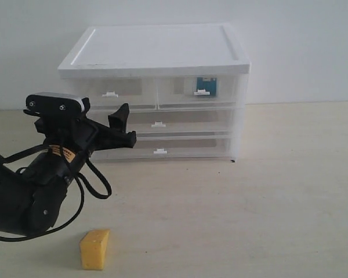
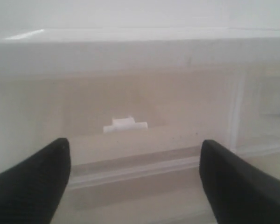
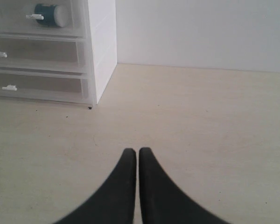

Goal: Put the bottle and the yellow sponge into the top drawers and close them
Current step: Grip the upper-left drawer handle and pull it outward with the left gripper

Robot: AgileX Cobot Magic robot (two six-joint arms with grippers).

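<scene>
The white cabinet (image 1: 156, 49) has two translucent top drawers, both pushed in. Inside the right top drawer (image 1: 180, 87) lies the bottle (image 1: 206, 87), teal with a white end, also seen as the bottle (image 3: 51, 14) in the right wrist view. My left gripper (image 1: 126, 126) is open just in front of the left top drawer (image 1: 127, 90); the left wrist view shows that drawer's white handle (image 2: 125, 124) a little above the gap of the left gripper (image 2: 134, 144). The yellow sponge (image 1: 95, 249) stands on the table at the front left. The right gripper (image 3: 137, 152) is shut and empty over bare table.
Two full-width drawers (image 1: 158, 124) sit below the top pair, both closed. A pale wall stands behind the cabinet. Beige tabletop (image 1: 267, 191) stretches to the right of and in front of the cabinet. The left arm's cables (image 1: 95, 185) hang near the sponge.
</scene>
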